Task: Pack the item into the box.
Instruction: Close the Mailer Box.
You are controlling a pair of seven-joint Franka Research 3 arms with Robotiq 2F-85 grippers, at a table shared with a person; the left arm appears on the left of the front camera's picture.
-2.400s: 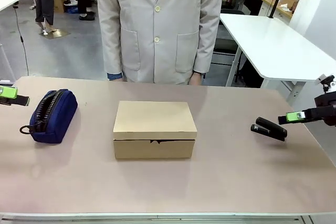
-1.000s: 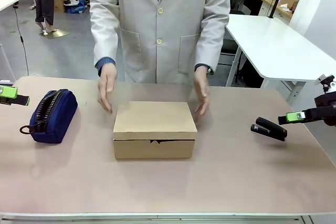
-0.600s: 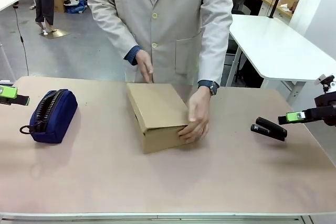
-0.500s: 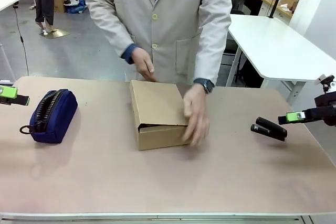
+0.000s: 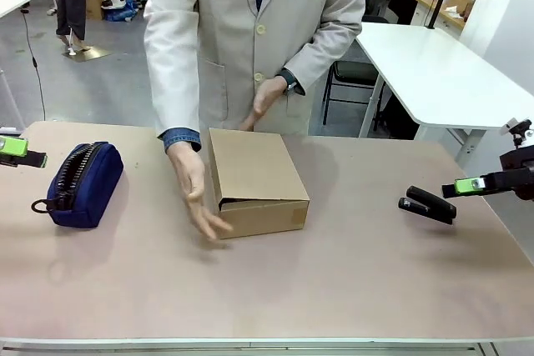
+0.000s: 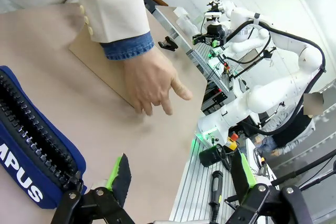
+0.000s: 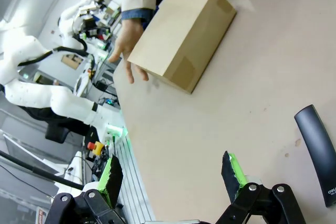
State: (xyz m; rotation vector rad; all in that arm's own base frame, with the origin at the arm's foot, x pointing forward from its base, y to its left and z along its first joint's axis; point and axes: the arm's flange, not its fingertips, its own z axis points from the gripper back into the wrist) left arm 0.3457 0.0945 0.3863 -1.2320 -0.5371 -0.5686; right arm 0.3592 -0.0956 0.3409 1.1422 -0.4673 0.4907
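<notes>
Stock as I read it from my station, clock directions taken on the front view.

1. The box (image 5: 257, 181): plain brown cardboard, at the centre of the tabletop (image 5: 350, 281), turned at an angle, its flap lid lifted a crack along the near edge. I cannot see inside. I find no yellow knife on the tabletop.
2. Person's hands: one hand (image 5: 196, 198) open, just beside the box's 9 o'clock side, whether touching I cannot tell; the other hand (image 5: 267, 97) down at the box's far edge at 12 o'clock.
3. Navy zipped pouch (image 5: 82, 183): at 9 o'clock, well apart from the box, zip uppermost.
4. Black stapler (image 5: 427, 204): at 3 o'clock, lying flat.
5. Left tool (image 6: 178, 174): fingers spread apart, nothing between them, hanging just beside the pouch at the 9 o'clock edge.
6. Right tool (image 7: 170, 174): fingers spread apart, nothing between them, near the stapler at the 3 o'clock edge.
</notes>
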